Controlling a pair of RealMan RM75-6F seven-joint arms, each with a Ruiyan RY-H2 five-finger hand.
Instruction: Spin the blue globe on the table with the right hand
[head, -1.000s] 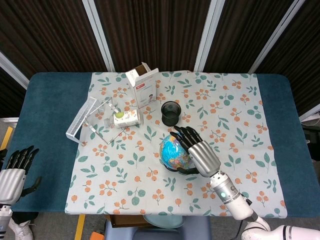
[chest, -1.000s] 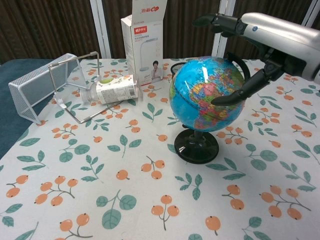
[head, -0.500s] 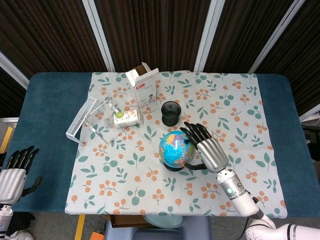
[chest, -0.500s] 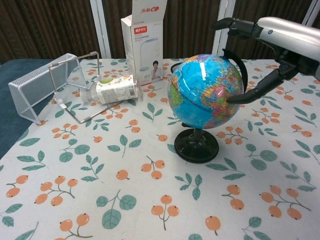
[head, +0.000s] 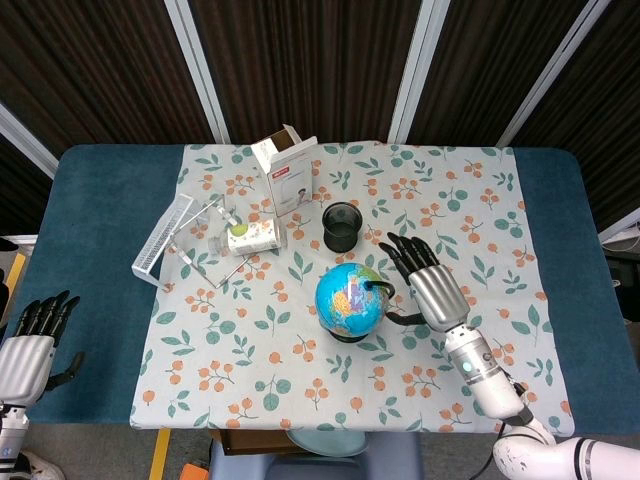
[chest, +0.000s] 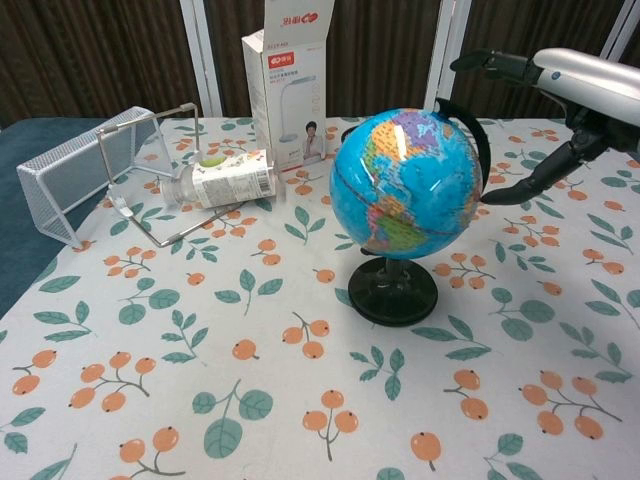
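The blue globe (head: 347, 299) (chest: 403, 184) stands on its black round base (chest: 392, 291) near the middle of the patterned cloth. My right hand (head: 430, 282) (chest: 560, 95) hovers just to the right of the globe, fingers spread, apart from the sphere; its thumb reaches toward the globe's black arc without touching the ball. My left hand (head: 28, 345) rests open at the table's near left corner, far from the globe, and shows only in the head view.
A black cup (head: 342, 226) stands behind the globe. A lamp box (head: 287, 178) (chest: 285, 90), a lying bottle (head: 252, 237) (chest: 222, 181) and a wire rack (head: 172, 238) (chest: 85, 176) sit to the back left. The floral cloth (head: 480, 200) covers the blue table.
My right hand has drawn back to the right, off the globe. The globe's map has turned and it shifted slightly left.
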